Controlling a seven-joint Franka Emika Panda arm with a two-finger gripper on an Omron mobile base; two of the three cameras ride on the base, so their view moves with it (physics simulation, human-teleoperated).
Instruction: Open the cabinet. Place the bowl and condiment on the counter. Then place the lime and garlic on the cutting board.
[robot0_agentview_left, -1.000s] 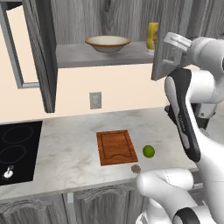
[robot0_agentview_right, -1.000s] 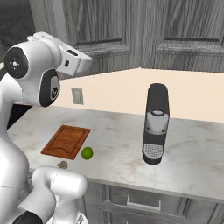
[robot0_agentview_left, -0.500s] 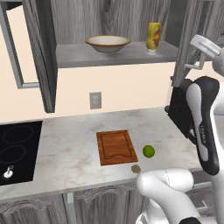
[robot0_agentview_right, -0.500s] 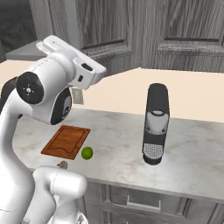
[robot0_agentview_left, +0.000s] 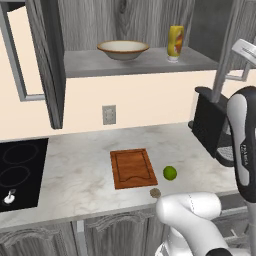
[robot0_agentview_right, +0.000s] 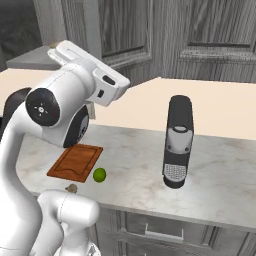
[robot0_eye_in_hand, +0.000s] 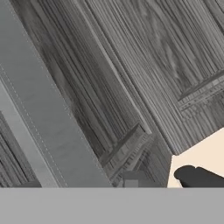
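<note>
Left base view: cabinet (robot0_agentview_left: 45, 60) open, bowl (robot0_agentview_left: 123, 50) and condiment (robot0_agentview_left: 175, 41) on shelf upper centre, lime (robot0_agentview_left: 170, 173) right of cutting board (robot0_agentview_left: 132, 167) and garlic in front of its near right corner on counter (robot0_agentview_left: 80, 175), jaw state cannot be told, hand perhaps against the right door.

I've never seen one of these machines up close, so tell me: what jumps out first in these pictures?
The big white robot arm rears up in front of the counter, towering over everything. Above it the cabinet stands open, with a cream bowl and a yellow condiment bottle on its shelf. Down on the counter, a bright green lime sits just right of a reddish cutting board.
</note>
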